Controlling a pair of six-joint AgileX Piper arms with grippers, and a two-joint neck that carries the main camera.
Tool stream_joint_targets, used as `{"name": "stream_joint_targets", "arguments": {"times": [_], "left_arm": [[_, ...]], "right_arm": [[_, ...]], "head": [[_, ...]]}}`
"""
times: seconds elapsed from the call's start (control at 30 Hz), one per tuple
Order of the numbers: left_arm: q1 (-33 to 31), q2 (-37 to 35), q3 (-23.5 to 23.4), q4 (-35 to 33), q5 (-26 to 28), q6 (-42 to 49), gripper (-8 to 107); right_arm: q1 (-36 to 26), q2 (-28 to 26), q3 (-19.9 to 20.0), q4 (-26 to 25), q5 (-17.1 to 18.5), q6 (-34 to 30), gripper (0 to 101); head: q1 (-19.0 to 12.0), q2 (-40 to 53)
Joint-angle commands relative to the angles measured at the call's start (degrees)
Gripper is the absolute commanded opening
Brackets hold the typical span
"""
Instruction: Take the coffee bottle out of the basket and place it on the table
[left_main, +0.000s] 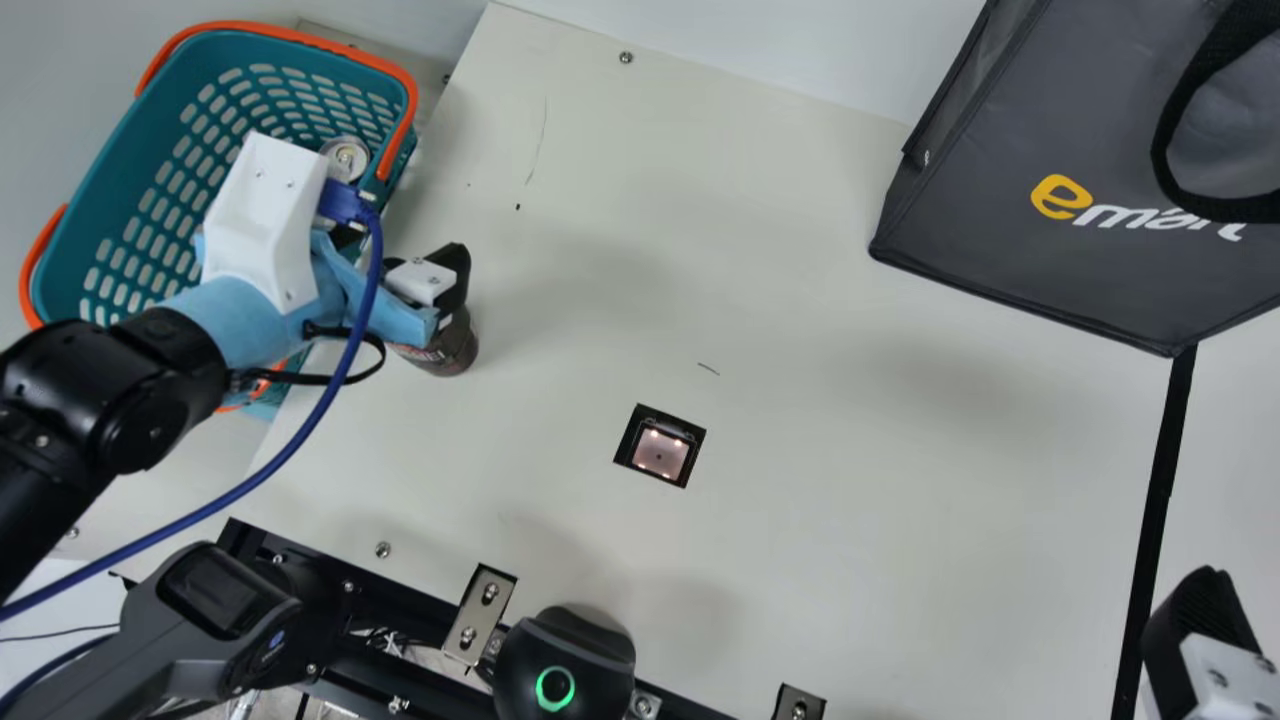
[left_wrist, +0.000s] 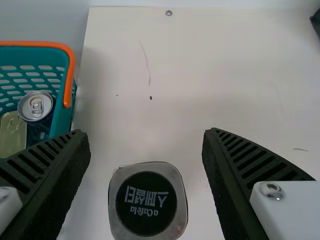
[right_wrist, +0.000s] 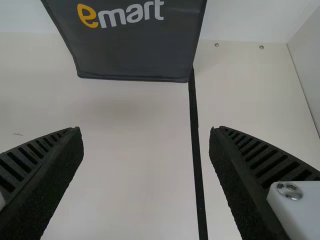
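Beside the basket (left_main: 105, 165), on the cream table, stands the dark coffee bottle (left_main: 450, 348), partly hidden by my left gripper (left_main: 435, 275) over it. In the left wrist view the bottle's round-labelled top (left_wrist: 146, 202) faces up between the spread fingers of my left gripper (left_wrist: 146, 132), with a gap on either side; the basket (left_wrist: 61, 117) is next to it. My right gripper (left_main: 1205, 635) is at the table's right side; the right wrist view has this right gripper (right_wrist: 145, 130) open, with nothing between its fingers.
The basket holds a can (left_main: 345, 158) and, in the left wrist view, a gold tin (left_wrist: 12, 132). A dark shopping bag (left_main: 1000, 240) stands at the back right. A square black-framed device (left_main: 660, 447) is set in the middle of the table. A blue cable crosses my left arm.
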Motion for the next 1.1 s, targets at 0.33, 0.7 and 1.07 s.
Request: {"name": "stream_joint_targets", "arguments": {"times": [0.33,0.7,1.07], "left_arm": [[1.9,0.6,-2.5,-1.4,0.4,1.9,90],[1.9,0.5,-2.5,-1.4,0.4,1.9,90],[1.9,0.5,-2.5,-1.4,0.4,1.9,90]], "right_arm": [[0.0,0.0,0.0,0.0,0.0,0.0,91],[0.0,0.0,0.0,0.0,0.1,0.0,91],[0.0,0.0,0.0,0.0,0.1,0.0,91]], "head": [[-1.5,0.1],[-1.5,0.1],[-1.5,0.1]]}}
